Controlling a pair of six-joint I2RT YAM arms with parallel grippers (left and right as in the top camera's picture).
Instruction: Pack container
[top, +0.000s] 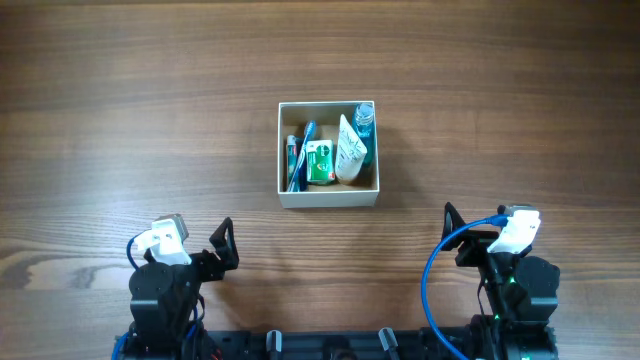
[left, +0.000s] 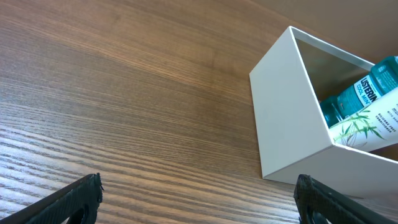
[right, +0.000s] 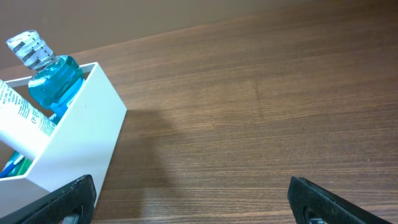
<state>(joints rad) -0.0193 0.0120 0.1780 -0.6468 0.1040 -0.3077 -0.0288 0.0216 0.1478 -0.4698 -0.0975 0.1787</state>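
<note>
Both jaws: spread wide, holding nothing.
Container: on worktop, ahead of and between left jaws and right jaws, apart from each.
Contents: blue bottle, white tube.

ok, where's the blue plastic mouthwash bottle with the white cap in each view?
Overhead: blue plastic mouthwash bottle in the top right corner of the white square cardboard box, mid-picture.
Left wrist: mouthwash bottle at the right edge, seen over the box rim.
Right wrist: mouthwash bottle top left, cap above the box rim.
Shared landmark: the box.
</note>
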